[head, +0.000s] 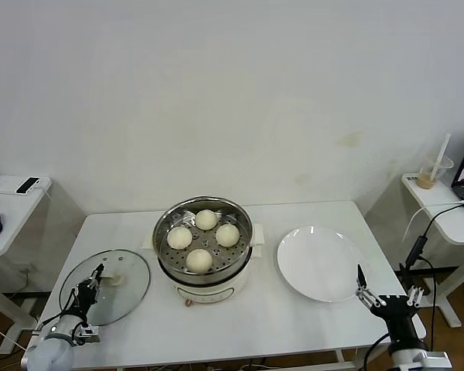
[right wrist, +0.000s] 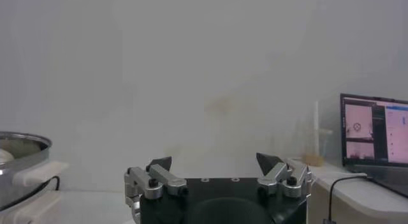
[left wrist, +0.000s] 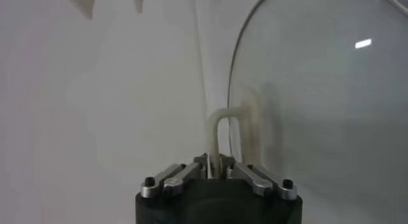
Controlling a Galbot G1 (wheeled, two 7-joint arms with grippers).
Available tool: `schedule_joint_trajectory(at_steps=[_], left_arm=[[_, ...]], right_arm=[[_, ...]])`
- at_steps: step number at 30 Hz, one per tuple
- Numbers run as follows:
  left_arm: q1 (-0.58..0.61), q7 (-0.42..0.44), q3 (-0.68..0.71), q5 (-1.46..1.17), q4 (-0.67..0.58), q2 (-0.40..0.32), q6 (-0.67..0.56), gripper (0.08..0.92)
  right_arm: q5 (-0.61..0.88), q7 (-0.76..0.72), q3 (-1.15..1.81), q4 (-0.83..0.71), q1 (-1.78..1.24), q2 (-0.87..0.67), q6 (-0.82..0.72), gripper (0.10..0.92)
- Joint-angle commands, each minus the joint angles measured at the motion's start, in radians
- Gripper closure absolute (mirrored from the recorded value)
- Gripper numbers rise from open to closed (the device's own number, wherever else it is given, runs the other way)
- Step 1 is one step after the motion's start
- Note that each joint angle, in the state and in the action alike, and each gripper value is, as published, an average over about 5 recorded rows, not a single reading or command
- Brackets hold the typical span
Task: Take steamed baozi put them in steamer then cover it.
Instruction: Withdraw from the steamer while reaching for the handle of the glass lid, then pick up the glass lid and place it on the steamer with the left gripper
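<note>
I saw four steamed baozi (head: 203, 238) sitting in the steamer (head: 204, 272). My left gripper (head: 97, 275) had clamped the cover (head: 131, 290) by its handle, beside the steamer. My right gripper (head: 361, 289) hung open near the empty plate (head: 319, 263).

Plain white wall (head: 232, 93), side desks (head: 8, 209)

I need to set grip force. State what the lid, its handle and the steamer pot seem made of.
Lid: apparently clear glass with a metal rim; the table shows through it.
Handle: cream, matte, probably plastic; the left end effector is shut on it.
Steamer pot: shiny, mirror-like wall, likely stainless steel, on a white, seemingly plastic base.
</note>
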Motion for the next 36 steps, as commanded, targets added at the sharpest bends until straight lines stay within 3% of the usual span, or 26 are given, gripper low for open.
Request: schedule_joint_trajectory(at_steps=[1,9,14,20,27,36], left_arm=[[0.031,-0.075,-0.023,-0.046,-0.066,-0.025,0.004,0.852],[0.115,-0.102,-0.077,-0.101,-0.223,-0.050,0.055,0.856],[0.188,-0.074,-0.115,-0.102,-0.331,-0.040,0.083,0.856],[0.273,0.050,-0.199,-0.110,-0.449,0.037,0.101,0.856],[0.296,0.184,-0.275,-0.135,-0.518,0.133,0.129,0.856],[0.256,0.298,-0.215,-0.242,-0.662,0.185,0.245,0.856]], right_arm=[[-0.001,0.001,0.000,-0.003,0.005,-0.006,-0.002,0.203],[0.004,-0.010,-0.004,-0.019,0.009,-0.033,-0.006,0.203],[0.011,-0.008,-0.004,-0.043,0.017,-0.049,-0.006,0.203],[0.016,-0.011,-0.006,-0.052,0.022,-0.070,-0.012,0.203],[0.021,-0.010,0.002,-0.054,0.020,-0.091,-0.016,0.203],[0.004,-0.015,-0.001,-0.047,0.010,-0.072,-0.015,0.203]])
